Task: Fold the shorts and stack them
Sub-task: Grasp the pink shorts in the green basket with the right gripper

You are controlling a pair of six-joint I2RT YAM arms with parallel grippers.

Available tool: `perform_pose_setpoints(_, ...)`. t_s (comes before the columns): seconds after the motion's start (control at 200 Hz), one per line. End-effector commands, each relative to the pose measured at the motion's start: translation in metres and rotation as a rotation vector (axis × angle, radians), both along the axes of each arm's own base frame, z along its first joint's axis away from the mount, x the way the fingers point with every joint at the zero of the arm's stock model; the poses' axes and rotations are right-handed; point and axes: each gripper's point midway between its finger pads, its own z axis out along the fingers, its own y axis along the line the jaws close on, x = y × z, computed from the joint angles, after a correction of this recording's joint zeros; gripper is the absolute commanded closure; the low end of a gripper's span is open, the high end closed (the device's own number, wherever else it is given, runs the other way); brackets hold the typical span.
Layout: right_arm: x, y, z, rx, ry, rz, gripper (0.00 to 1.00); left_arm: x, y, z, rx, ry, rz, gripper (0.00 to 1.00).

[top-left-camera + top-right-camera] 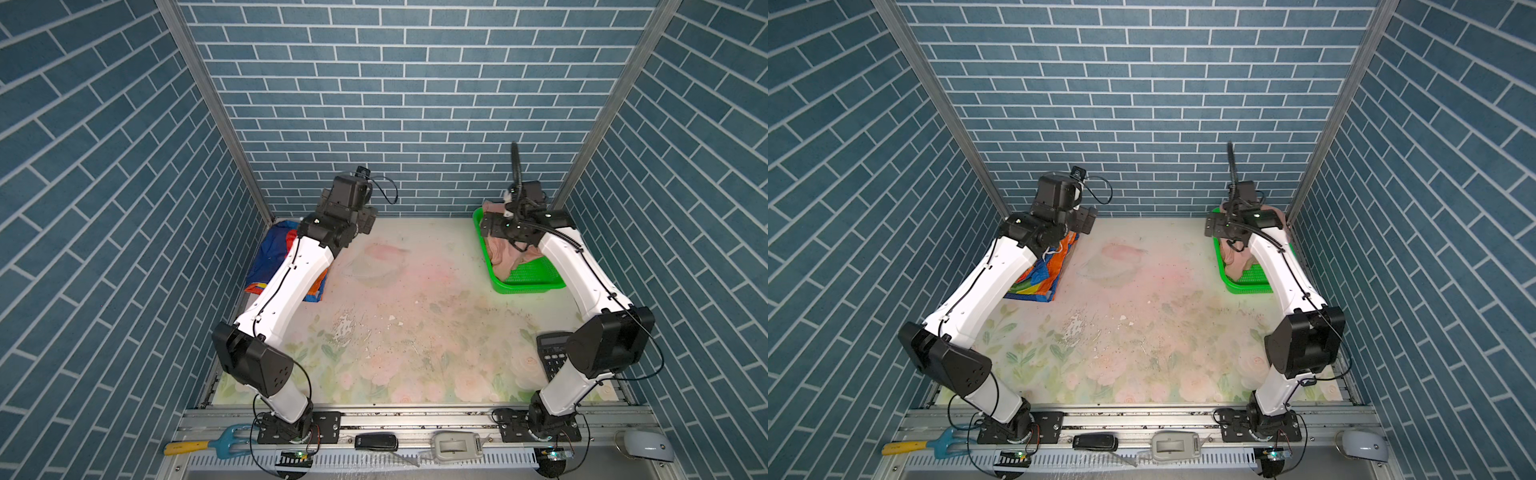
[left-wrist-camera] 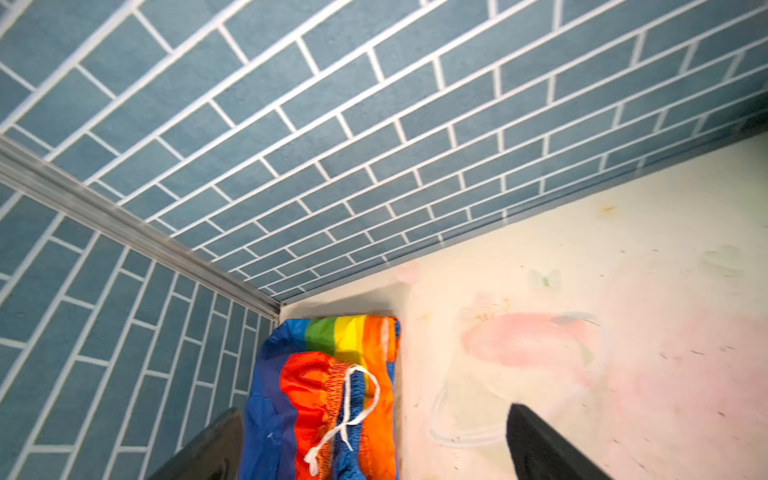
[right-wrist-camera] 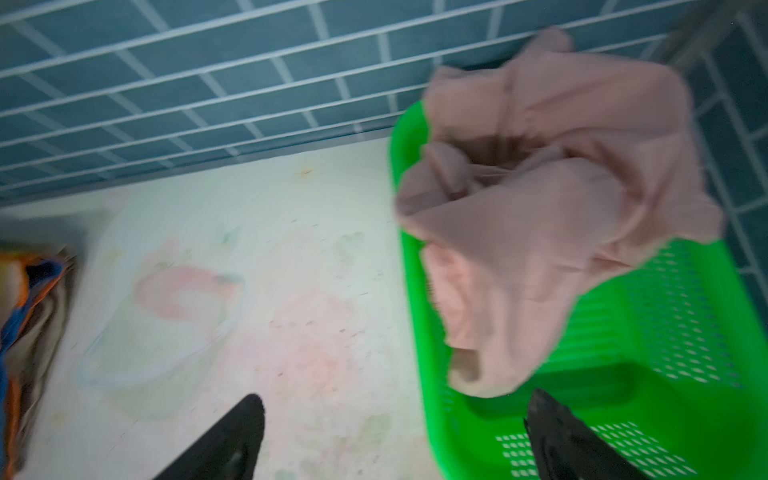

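Shorts in rainbow stripes (image 2: 332, 395) lie folded flat directly beneath the left tool (image 2: 372, 409), in the far corner where the blue brick walls meet. Their white drawstring (image 2: 312, 459) trails across the top of the cloth, between the tool's two fingers. That tool hangs clear above them with its jaws spread wide, gripping nothing. From the right wrist a paler, beige-looking layer (image 3: 45, 316) shows under the striped pair, but it is too blurred for me to say what it is.

Off at the opposite far corner, the pink shorts (image 3: 540, 208) sit crumpled in the green basket (image 3: 615, 390), just ahead of the right tool (image 3: 395, 395), with part of them heaped over the basket's far rim. This tool gapes wide too, with nothing in it. One finger is above the basket's mesh floor, the other above the bare floral surface (image 3: 291, 332) beside it.

The two tools are well apart, with open surface between them. A black calculator (image 1: 550, 353) lies well behind the right tool, partly under that arm's elbow.
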Motion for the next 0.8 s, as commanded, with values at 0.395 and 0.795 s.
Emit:
perform_pose_setpoints(0.395, 0.046, -0.017, -0.14, 0.223, 0.296, -0.044, 0.15, -0.04, -0.192, -0.123, 0.286, 0.137, -0.329, 0.0)
perform_pose_setpoints(0.795, 0.049, -0.002, 0.037, 0.214, -0.071, 0.04, 1.0, -0.055, -0.189, -0.092, 0.092, 0.144, -0.311, 0.0)
